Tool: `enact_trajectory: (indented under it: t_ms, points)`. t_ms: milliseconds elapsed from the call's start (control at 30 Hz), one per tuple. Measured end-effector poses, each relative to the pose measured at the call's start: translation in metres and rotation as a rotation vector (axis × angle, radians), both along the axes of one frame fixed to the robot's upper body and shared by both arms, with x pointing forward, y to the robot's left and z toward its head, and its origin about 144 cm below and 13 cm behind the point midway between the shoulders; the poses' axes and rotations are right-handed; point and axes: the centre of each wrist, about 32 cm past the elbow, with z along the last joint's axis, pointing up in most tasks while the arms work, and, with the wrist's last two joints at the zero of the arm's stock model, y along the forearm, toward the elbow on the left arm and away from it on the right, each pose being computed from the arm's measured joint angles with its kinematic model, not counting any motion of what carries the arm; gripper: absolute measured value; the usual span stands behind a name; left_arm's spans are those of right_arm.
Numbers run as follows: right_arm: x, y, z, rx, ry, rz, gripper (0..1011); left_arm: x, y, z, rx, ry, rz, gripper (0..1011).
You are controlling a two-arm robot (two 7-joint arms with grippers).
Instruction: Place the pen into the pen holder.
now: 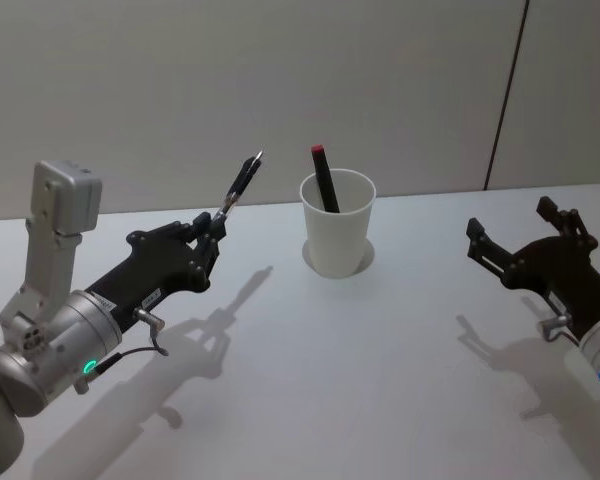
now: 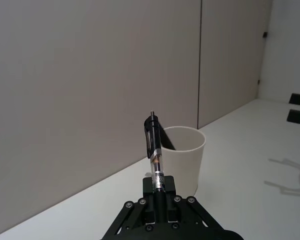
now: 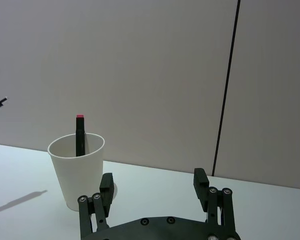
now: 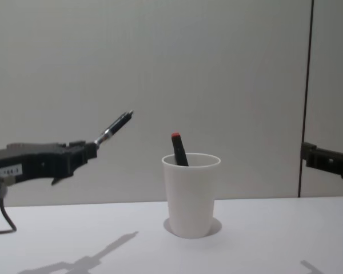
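Left gripper (image 1: 212, 235): raised over the table (image 1: 380, 380), fingers clamped on one end of the pen (image 1: 242, 182). The pen tilts toward 1 o'clock. Right gripper (image 1: 513, 222): fingers spread wide, holding nothing. Pen holder (image 1: 337, 240): upright beyond both, left gripper at its 9 o'clock, right at 3 o'clock. It contains a red-capped marker (image 1: 325, 178).

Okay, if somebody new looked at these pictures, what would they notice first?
The left gripper, raised on the left, pinches a pen that slants up toward the white paper cup at the centre. A black red-tipped marker already leans inside that cup, and the right gripper hangs open to its right.
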Motion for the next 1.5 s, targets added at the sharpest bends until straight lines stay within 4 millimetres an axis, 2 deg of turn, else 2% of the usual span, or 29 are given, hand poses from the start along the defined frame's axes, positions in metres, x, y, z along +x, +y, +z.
enact_trajectory:
  t_ms: [433, 933, 1500]
  points:
    - [0.000, 0.000, 0.000, 0.000, 0.000, 0.000, 1001, 0.002, -0.005, 0.009, -0.040, -0.056, -0.148, 129]
    - [0.000, 0.000, 0.000, 0.000, 0.000, 0.000, 1001, 0.017, -0.035, 0.008, -0.038, -0.057, -0.301, 129]
    - [0.000, 0.000, 0.000, 0.000, 0.000, 0.000, 1001, 0.030, -0.057, 0.009, -0.030, -0.065, -0.344, 129]
